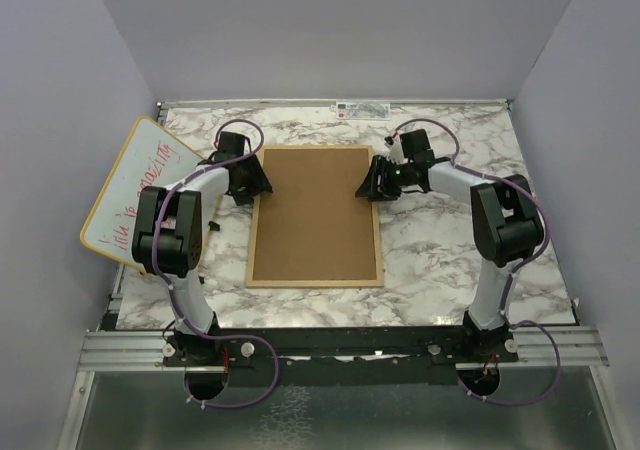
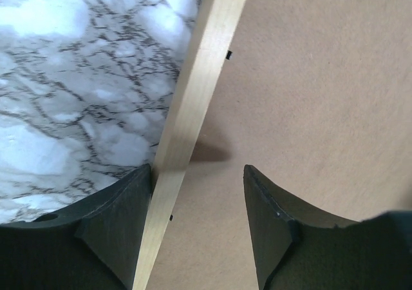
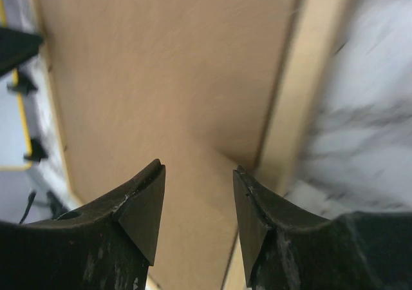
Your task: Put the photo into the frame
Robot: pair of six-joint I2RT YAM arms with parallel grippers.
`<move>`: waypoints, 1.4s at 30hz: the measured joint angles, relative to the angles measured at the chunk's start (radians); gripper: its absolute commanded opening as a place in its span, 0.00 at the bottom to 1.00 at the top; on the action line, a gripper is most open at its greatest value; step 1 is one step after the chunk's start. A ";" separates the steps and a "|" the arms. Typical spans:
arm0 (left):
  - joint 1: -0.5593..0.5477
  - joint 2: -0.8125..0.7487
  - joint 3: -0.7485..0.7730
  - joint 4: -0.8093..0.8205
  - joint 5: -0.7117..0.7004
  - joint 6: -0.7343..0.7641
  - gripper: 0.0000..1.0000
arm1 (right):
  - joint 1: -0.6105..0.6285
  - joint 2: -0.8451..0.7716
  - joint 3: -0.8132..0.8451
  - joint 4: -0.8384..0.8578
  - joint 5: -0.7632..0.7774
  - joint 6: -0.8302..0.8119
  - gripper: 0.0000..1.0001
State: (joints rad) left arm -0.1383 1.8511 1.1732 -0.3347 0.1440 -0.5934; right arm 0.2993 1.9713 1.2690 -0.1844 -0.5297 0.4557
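A white-and-grey marbled table, boxed by pale lilac walls, carries the thin light-wood rectangular frame at centre; left tool and right tool both stand apart.

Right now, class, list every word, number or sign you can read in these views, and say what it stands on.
Whiteboard: red handwriting, too small and slanted to read.
Label at the far edge: too small to read.
Frame and brown board: no text.
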 measured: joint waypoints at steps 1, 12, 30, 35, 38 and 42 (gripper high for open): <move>0.001 -0.002 -0.003 0.008 0.001 -0.005 0.60 | 0.001 -0.019 -0.023 -0.012 -0.021 -0.001 0.50; -0.018 -0.015 -0.035 0.079 0.024 -0.022 0.72 | 0.059 -0.130 -0.028 -0.170 0.113 -0.008 0.54; -0.022 -0.203 -0.196 -0.103 -0.071 -0.024 0.88 | 0.053 0.341 0.636 -0.137 0.318 -0.117 0.56; -0.022 -0.267 -0.225 -0.175 -0.095 -0.055 0.90 | 0.053 0.344 0.639 -0.120 0.353 -0.205 0.56; -0.022 -0.303 -0.250 -0.203 -0.101 -0.080 0.91 | 0.053 0.362 0.662 -0.119 0.356 -0.248 0.56; -0.022 -0.330 -0.286 -0.243 -0.100 -0.110 0.94 | 0.053 0.410 0.702 -0.126 0.345 -0.297 0.56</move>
State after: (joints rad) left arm -0.1604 1.5211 0.8875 -0.5781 0.0437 -0.7036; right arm 0.3523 2.3817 1.9705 -0.3107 -0.1848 0.1589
